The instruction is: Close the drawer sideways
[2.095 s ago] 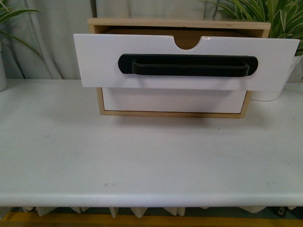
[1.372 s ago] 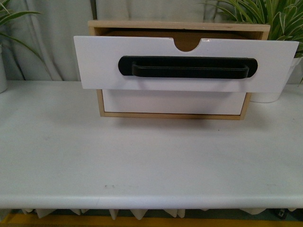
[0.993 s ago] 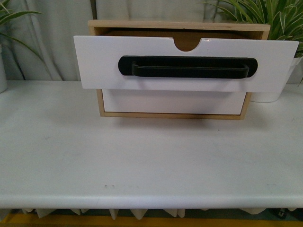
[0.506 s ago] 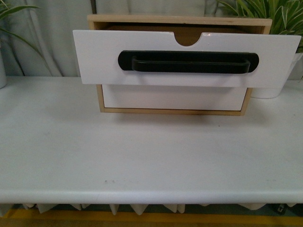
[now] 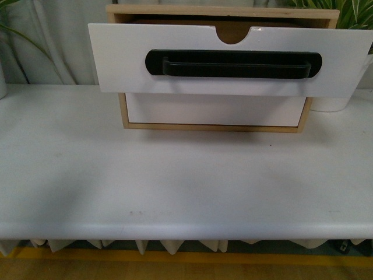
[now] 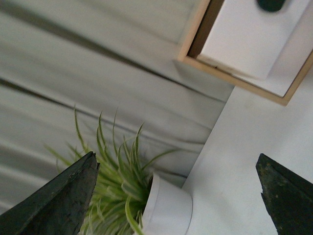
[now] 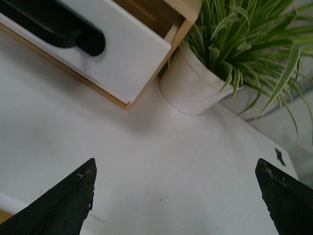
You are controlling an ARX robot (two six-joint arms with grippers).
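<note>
**Upper drawer stands open; both grippers held wide and empty**

The drawer (image 5: pixel 122 61) is seen pulled out of the upper bay of a wooden cabinet (image 5: pixel 125 114) at the back of the white table (image 5: pixel 186 175). Its white front is carried forward of the frame and overhangs it on both sides. A long black bar handle (image 5: pixel 233 64) is set in an oval black recess across the front, and a semicircular notch is cut in the top edge. Below it, a plain white lower front (image 5: pixel 213 109) is seated inside the frame.

No arm is shown in the front view. In the left wrist view, the left gripper (image 6: pixel 176 155) is shown with its two dark fingertips (image 6: pixel 68 196) spread wide apart and nothing between them. One corner of the drawer (image 6: pixel 244 39) and a potted plant (image 6: pixel 117 186) in a white pot against a pale curtain (image 6: pixel 98 58) are taken in beyond it.

The right gripper (image 7: pixel 176 161) is likewise spread wide and nothing is held. It is held above the table, apart from the drawer (image 7: pixel 122 58). A second plant (image 7: pixel 244 39) in a white pot (image 7: pixel 193 83) is placed just beside the cabinet's corner; whether pot and frame touch cannot be made out.
</note>
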